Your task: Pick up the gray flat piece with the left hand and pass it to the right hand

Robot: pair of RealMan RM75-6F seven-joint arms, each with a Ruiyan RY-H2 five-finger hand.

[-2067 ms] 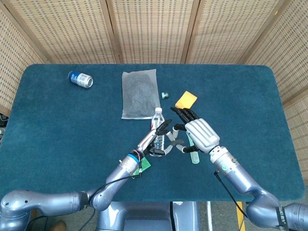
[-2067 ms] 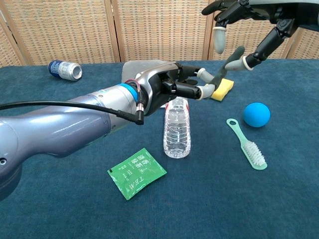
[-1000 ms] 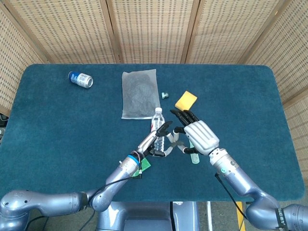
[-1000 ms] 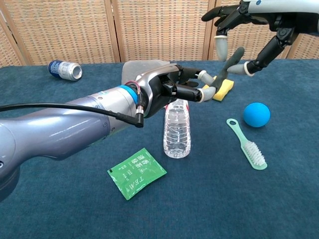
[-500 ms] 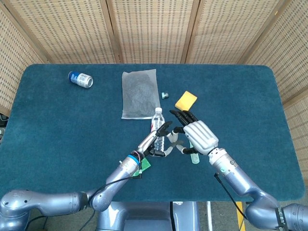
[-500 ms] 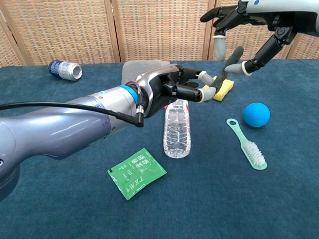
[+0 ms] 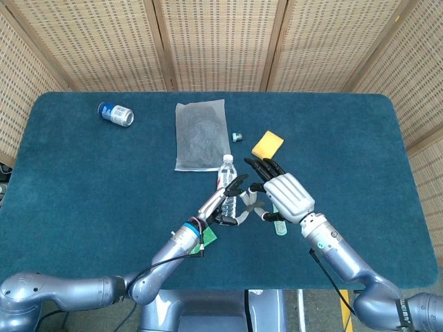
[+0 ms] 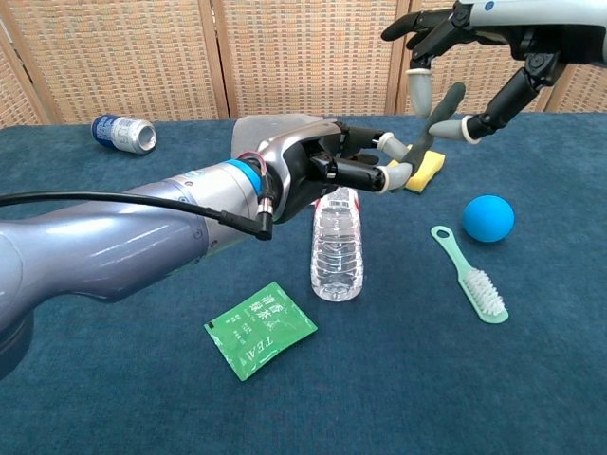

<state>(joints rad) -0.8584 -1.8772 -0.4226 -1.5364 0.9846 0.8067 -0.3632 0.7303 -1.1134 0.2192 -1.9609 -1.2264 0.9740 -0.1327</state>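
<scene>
The gray flat piece (image 8: 446,109) is a narrow strip held slanting upward above the table, and it also shows faintly between the two hands in the head view (image 7: 250,201). My left hand (image 8: 322,161) (image 7: 225,204) pinches its lower end between its fingertips, above the water bottle. My right hand (image 8: 493,38) (image 7: 287,194) hovers at its upper end with fingers spread. One finger hangs on the left of the strip and the thumb tip lies close against its right side. I cannot tell if the thumb touches it.
A water bottle (image 8: 337,251) lies on its side under the left hand, with a green tea packet (image 8: 259,329) in front. A green brush (image 8: 469,275), blue ball (image 8: 488,218) and yellow sponge (image 8: 429,166) lie right. A can (image 7: 115,113) and clear bag (image 7: 201,135) lie farther back.
The right hand has edged in toward the strip's upper end, its thumb now nearer the piece. The left hand has kept the strip almost still.
</scene>
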